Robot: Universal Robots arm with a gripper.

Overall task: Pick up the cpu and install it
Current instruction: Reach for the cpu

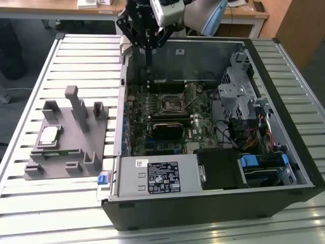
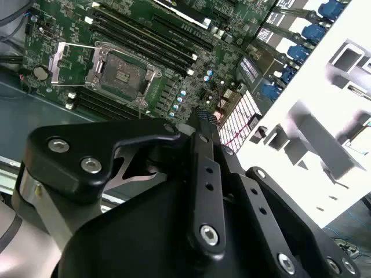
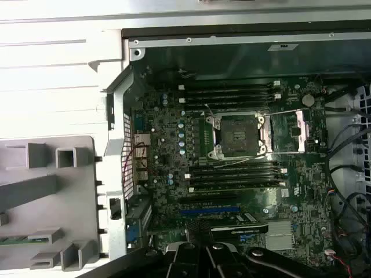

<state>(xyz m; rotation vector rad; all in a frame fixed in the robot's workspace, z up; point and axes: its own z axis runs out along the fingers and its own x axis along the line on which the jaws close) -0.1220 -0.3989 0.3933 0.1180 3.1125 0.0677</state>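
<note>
No print can be read. A white label [image 1: 160,175] lies on the power supply [image 1: 127,178] near the socket [image 1: 170,104]; a small sticker [image 1: 180,51] sits beyond the socket.

cpu [image 1: 49,134], small pale silver square, lying flat in a grey holder [image 1: 76,140] at the exterior view's left

Your count, operator: one arm [image 1: 203,15], one gripper [image 1: 149,58], one open computer case [image 1: 213,208], one motherboard [image 1: 195,124], one processor socket [image 1: 171,104], one grey holder [image 1: 76,147], one cpu [image 1: 49,135], one green memory stick [image 3: 17,238].
</note>
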